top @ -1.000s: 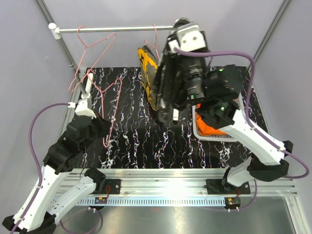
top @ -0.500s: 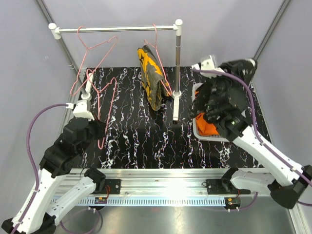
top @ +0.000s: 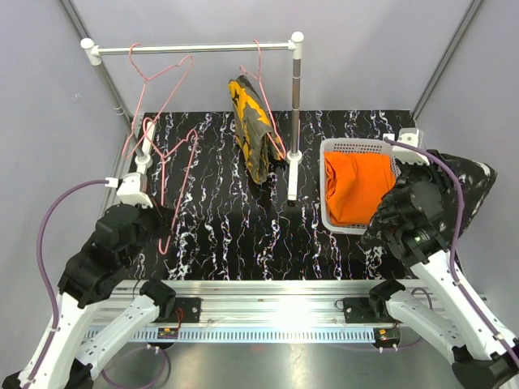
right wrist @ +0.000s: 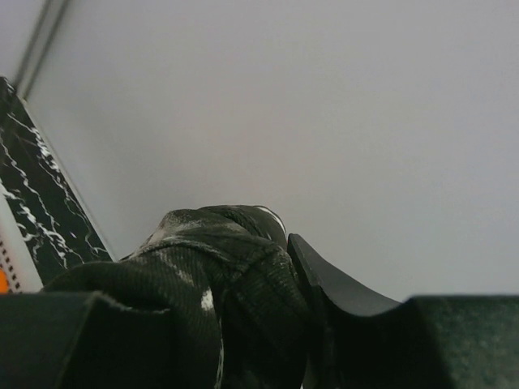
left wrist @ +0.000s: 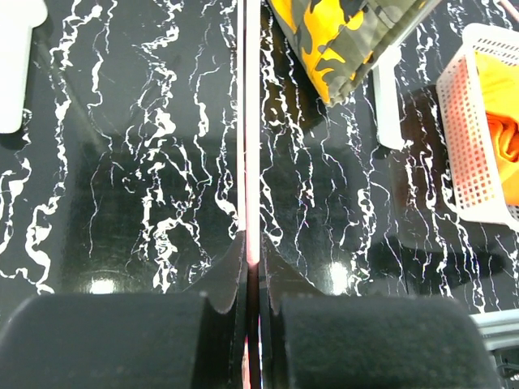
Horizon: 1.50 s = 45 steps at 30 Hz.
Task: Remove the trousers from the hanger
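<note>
My right gripper pinches the black speckled trousers, bunched between its fingers right of the basket; my left gripper is pressed together on the pink hanger.
</note>
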Available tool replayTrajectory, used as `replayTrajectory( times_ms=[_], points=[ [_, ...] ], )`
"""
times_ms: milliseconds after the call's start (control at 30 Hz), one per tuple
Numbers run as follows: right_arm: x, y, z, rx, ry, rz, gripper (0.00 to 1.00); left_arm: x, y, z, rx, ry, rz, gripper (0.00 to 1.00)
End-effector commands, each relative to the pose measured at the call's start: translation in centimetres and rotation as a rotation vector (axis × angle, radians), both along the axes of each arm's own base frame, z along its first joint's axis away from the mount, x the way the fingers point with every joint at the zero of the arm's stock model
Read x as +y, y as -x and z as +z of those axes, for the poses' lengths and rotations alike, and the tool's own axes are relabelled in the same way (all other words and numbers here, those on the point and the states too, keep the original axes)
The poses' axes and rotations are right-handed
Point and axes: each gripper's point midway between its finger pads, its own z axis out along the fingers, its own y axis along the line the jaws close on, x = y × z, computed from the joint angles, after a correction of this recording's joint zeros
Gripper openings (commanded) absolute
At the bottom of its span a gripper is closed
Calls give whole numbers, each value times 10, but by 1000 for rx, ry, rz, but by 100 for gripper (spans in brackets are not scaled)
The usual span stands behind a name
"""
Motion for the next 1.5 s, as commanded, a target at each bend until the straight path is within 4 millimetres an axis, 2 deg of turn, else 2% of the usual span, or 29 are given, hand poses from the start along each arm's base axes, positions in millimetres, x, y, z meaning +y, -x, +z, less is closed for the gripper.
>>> replayTrajectory(
  times_ms=[0, 200, 233, 433, 467, 500, 533, 567, 633, 667, 733, 767, 800, 867, 900, 967, 1000, 1033, 1067, 1100, 1133, 1200, 1233, 1267, 1300, 1333, 1367, 1433, 1467],
  points=[
    [-4, -8, -5, -64, -54, -8, 0, -9, -1, 4, -44, 16, -56, 0],
    [15, -52, -41, 74, -1, 5, 0, -14, 2, -4, -76, 20, -103, 0],
    [21, -65, -52, 101, 1, 9, 0, -13, 3, -5, -85, 21, -102, 0],
    [52, -121, -84, 188, -33, 39, 0, -12, 5, -2, -117, 41, -104, 0],
    [55, -128, -76, 166, -58, 36, 0, -12, 6, -4, -119, 41, -104, 0],
    [60, -135, -80, 133, -117, 34, 0, -12, 5, -4, -121, 43, -102, 0],
    [64, -143, -96, 195, -115, 27, 0, -12, 5, -5, -120, 43, -99, 0],
    [68, -150, -86, 156, -157, 27, 0, -12, 5, -4, -125, 46, -99, 0],
    [77, -162, -103, 181, -206, 16, 0, -12, 5, -4, -126, 46, -99, 0],
    [81, -169, -94, 151, -234, 19, 0, -12, 5, -5, -124, 45, -99, 0],
    [89, -185, -112, 181, -255, 8, 1, -10, 6, -3, -130, 48, -94, 0],
    [94, -192, -109, 167, -270, 13, 1, -10, 6, -3, -130, 48, -92, 0],
    [99, -202, -124, 200, -260, 9, 2, -9, 6, -2, -136, 50, -91, 0],
    [103, -212, -133, 216, -247, 2, 4, -8, 7, -2, -136, 51, -84, 0],
    [105, -218, -147, 248, -229, -10, 5, -7, 7, -1, -138, 51, -83, 0],
    [107, -222, -158, 267, -221, -17, 14, -6, 8, 0, -143, 54, -79, 0],
    [108, -225, -163, 265, -227, -22, 29, -6, 8, 0, -142, 53, -76, 0],
    [108, -225, -163, 266, -229, -25, 37, -6, 8, 0, -141, 52, -76, 0],
    [109, -227, -161, 257, -238, -23, 42, -6, 7, -1, -138, 50, -76, 0],
    [112, -229, -159, 237, -269, -16, 56, -6, 6, -2, -134, 48, -75, 0],
    [111, -225, -161, 277, -273, -14, 62, -7, 6, -2, -133, 46, -77, 0],
    [121, -229, -142, 228, -380, 40, 73, -7, 5, -3, -127, 42, -76, 0],
    [117, -220, -144, 291, -399, 42, 99, -7, 5, -3, -125, 43, -75, 0],
    [134, -226, -135, 274, -545, 136, 99, -6, 5, -3, -127, 43, -72, 0],
    [137, -220, -123, 270, -624, 181, 99, -6, 6, -2, -128, 44, -70, 0],
    [137, -209, -126, 324, -689, 209, 99, -5, 6, -2, -128, 43, -67, 0],
    [149, -206, -134, 380, -819, 316, 99, -4, 7, -1, -130, 43, -66, 0],
    [151, -192, -116, 318, -977, 405, 99, -2, 7, 1, -133, 40, -59, 0],
    [150, -183, -139, 368, -1070, 428, 99, -1, 8, 2, -134, 39, -55, 0]
  ],
)
